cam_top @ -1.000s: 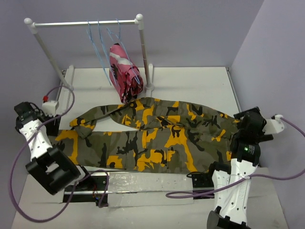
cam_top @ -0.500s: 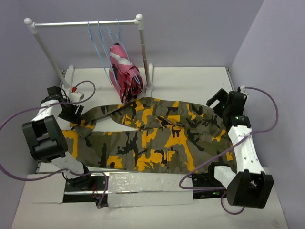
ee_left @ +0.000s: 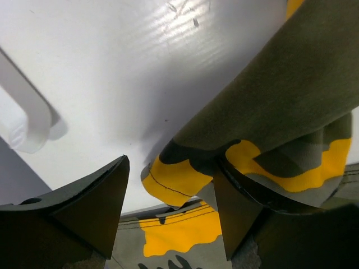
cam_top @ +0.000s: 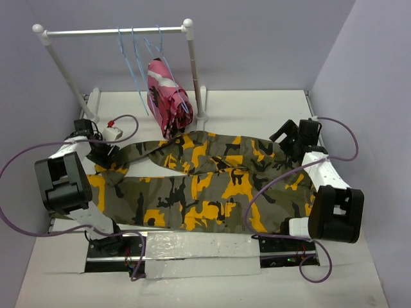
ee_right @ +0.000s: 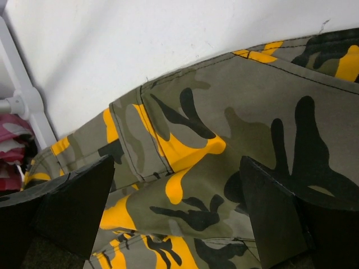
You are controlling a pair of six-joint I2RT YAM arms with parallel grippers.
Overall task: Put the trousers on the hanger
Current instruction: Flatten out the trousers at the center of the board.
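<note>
Trousers (cam_top: pixel 205 183) are spread flat across the table (cam_top: pixel 257 106) — olive camouflage with black and orange-yellow patches, reaching from the left arm's side to the right arm's. The left gripper (ee_left: pixel 170 166) is lowered at the cloth's far-left end. Its jaws are seen wide apart, with a folded orange-and-olive corner of the cloth lying between the fingers. Whether that corner is touched by either finger cannot be told. The right gripper (ee_right: pixel 176 162) is held low over the far-right end, jaws likewise parted. A seamed edge of the cloth is framed between them and nothing is clamped. At the back, the white rail stand (cam_top: pixel 83 31) is seen, with several light-blue wire hangers hung from its bar — the hanger (cam_top: pixel 131 61) among them, well apart from the trousers. A pink, white and black garment (cam_top: pixel 166 96) is draped on one of these hangers, its lower end hanging just beside the trousers' far edge.
</note>
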